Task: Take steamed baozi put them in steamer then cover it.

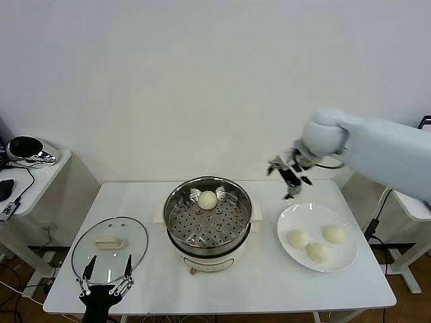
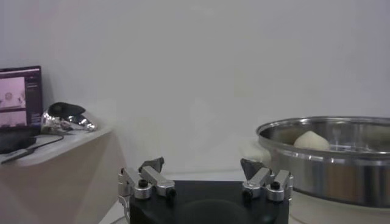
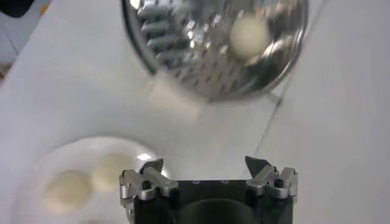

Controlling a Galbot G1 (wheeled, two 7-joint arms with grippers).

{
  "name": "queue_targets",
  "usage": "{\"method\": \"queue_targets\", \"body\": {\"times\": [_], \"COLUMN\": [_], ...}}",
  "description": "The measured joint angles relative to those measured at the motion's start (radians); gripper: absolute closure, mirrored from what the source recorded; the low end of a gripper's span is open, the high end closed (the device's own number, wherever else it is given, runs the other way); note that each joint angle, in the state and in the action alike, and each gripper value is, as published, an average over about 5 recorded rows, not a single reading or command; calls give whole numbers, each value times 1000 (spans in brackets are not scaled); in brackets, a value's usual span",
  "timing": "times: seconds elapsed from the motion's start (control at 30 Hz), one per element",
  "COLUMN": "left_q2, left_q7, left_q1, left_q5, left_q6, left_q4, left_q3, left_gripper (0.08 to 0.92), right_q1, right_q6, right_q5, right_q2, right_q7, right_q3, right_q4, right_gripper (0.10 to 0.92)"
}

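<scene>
The steamer [image 1: 209, 225] stands mid-table, a shiny steel pot on a cream base, with one baozi [image 1: 207, 200] on its perforated tray. Three more baozi [image 1: 317, 243] lie on a white plate [image 1: 337, 260] to the right. The glass cover [image 1: 110, 245] with its cream handle lies flat at the left. My right gripper [image 1: 291, 173] hangs open and empty in the air between steamer and plate; its wrist view shows the steamer [image 3: 214, 45], the baozi [image 3: 248, 35] in it and two baozi [image 3: 85, 181] on the plate. My left gripper [image 1: 106, 277] waits open at the table's front edge by the cover.
A side table [image 1: 34, 176] with a dark and silver device stands at the far left, also seen as a side table [image 2: 55, 143] in the left wrist view beside a lit screen [image 2: 20, 97]. Another white stand is at the far right [image 1: 411, 205]. A white wall closes the back.
</scene>
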Motion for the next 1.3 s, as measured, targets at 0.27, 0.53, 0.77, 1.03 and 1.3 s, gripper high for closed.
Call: {"method": "queue_targets", "body": {"times": [0.27,0.53,0.77,1.03,1.3], "left_q2": [-4,-8,-10,-10,-11], "left_q7": [2,5,6,7,7], "left_q1": [-2,1,9,9,5], "left_q5": [0,4,5,5,5], "left_q6": [7,8,7,5,5], "left_q4": [7,18,21,24,30], "left_q3": [-9,-13,-21,-25,-25], "left_gripper": [177,177,177,177,177], "right_q1": [-195,-377,-478,-537,-566], "right_q6": [-30,-34,-34,-32,-37], "right_q5": [-77,-140,-161,-185,-212], "right_q2": [-64,-62,-22,39,88], "right_q7": [12,24,30,40,50], "right_q3": [119,227,283,319,342], "right_q4": [-32,-89,-146,-211,-265], "right_gripper": [203,203,203,203,247]}}
